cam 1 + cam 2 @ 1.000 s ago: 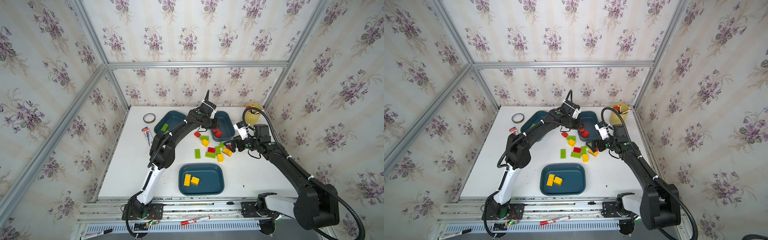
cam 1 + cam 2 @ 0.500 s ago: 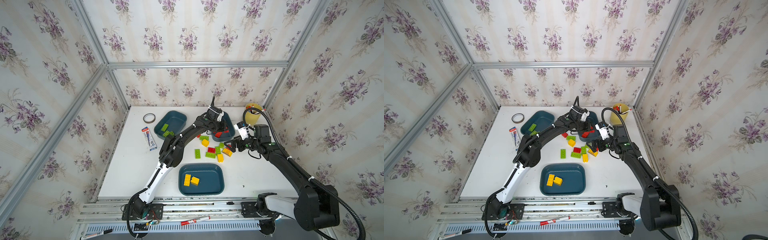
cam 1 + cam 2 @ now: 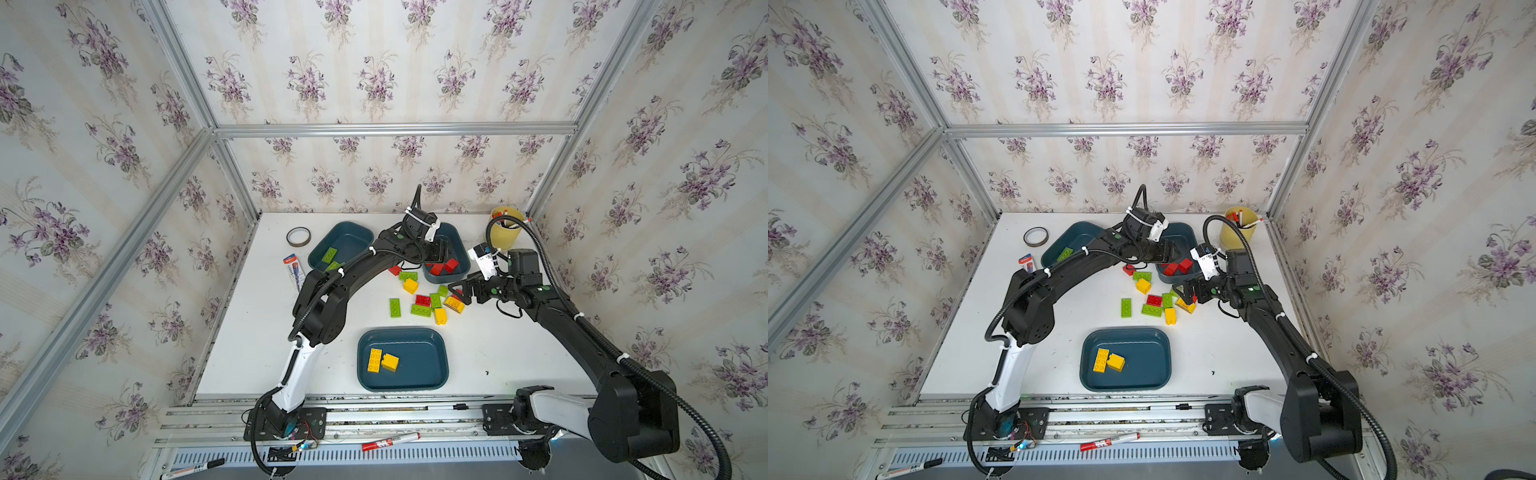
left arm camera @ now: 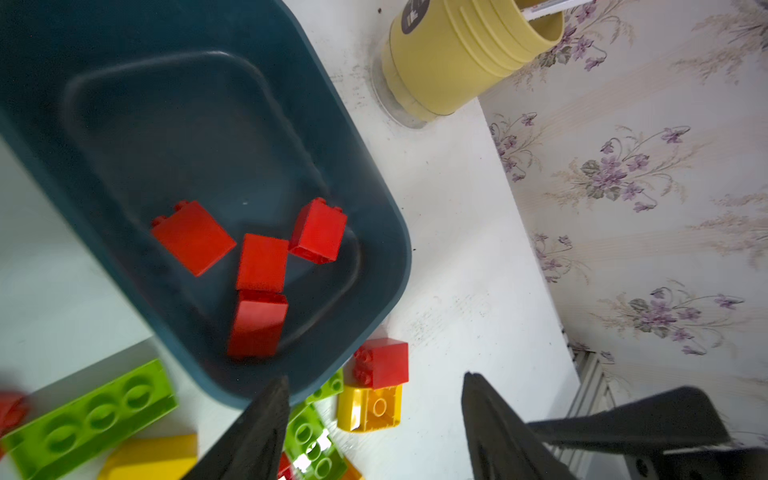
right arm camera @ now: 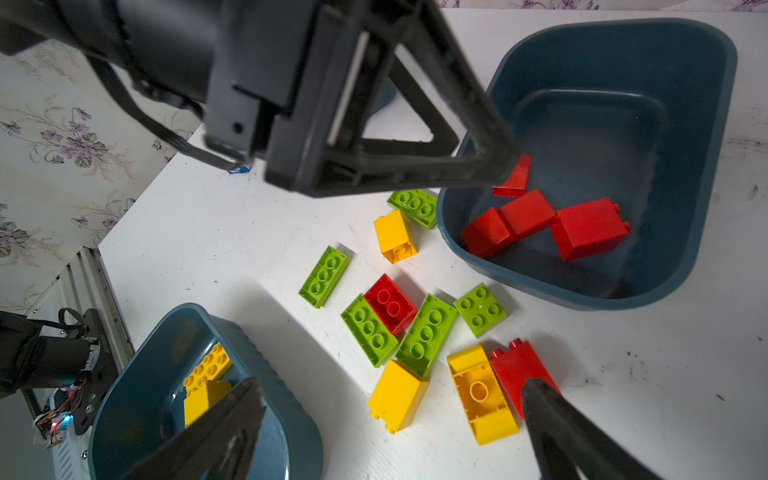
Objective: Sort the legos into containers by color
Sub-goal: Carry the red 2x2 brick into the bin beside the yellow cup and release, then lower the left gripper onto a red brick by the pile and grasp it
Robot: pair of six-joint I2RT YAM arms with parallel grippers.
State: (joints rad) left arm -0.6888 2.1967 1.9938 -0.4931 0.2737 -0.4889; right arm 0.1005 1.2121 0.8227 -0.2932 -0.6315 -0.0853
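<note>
L gripper point(image 4: 376, 377) hangs over the rim of a teal container point(image 4: 187, 124), jaws partly apart, nothing held. Four red legos point(image 4: 262, 262) lie in that tray just ahead of its tips. R gripper point(image 5: 392, 382) is wide open and empty, high over the loose legos point(image 5: 426, 328) on the worktop point(image 4: 457, 249). Two yellow bricks point(image 5: 478, 390) show below btwn its fingers, and a red brick point(image 5: 515, 365) shows past one finger; no contact. Teal container point(image 5: 270, 365) w/ two yellow legos point(image 5: 208, 365) shows past its other finger. Teal container point(image 3: 353, 239) w/ green legos lies back under the L arm, behind its gripper.
</note>
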